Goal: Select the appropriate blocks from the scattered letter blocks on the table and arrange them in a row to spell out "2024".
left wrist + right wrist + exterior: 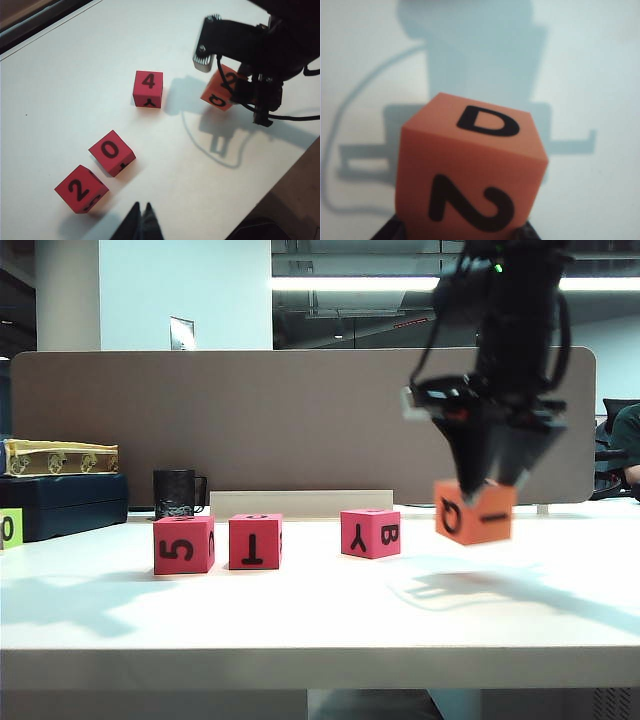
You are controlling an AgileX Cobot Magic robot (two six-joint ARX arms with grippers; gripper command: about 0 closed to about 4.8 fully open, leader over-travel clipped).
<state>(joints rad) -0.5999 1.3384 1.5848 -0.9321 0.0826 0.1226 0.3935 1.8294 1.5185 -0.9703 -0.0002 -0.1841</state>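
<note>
Right pincer [490, 480] clamped on tilted orange block [475, 512] above table [320, 610], 2 face up; left pincer [141, 220] closed.

A black mug [177, 493] stands before the grey-brown partition [300, 420], a lime-green cube [10, 528] far left.
</note>
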